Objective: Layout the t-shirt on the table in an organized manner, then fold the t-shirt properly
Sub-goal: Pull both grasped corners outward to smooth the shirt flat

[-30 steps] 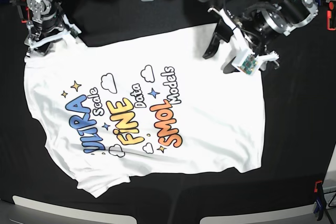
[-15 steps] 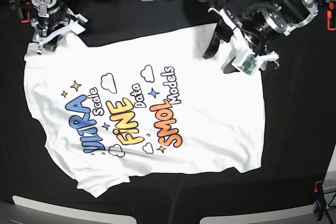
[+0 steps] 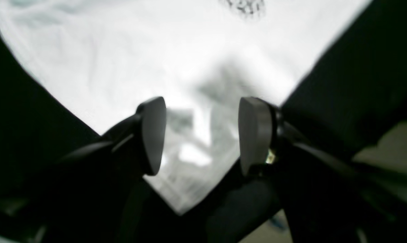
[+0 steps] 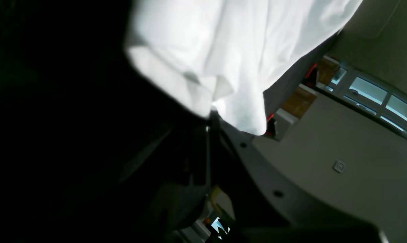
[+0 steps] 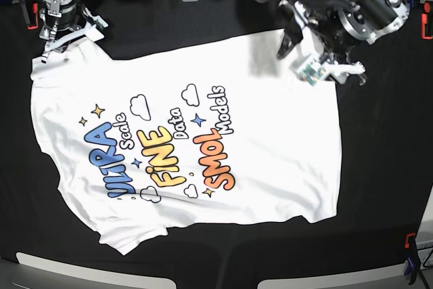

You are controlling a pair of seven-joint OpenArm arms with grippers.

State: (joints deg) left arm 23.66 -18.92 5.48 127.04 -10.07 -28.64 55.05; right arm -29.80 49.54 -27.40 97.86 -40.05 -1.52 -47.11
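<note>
A white t-shirt (image 5: 189, 140) with a colourful word print lies spread face up across the middle of the black-clothed table (image 5: 379, 167). At the table's far corner, the right gripper (image 5: 59, 40) is clamped on a bunched edge of the shirt. Over the opposite far corner of the shirt, the left gripper (image 3: 201, 135) hovers with its jaws spread apart, holding nothing.
</note>
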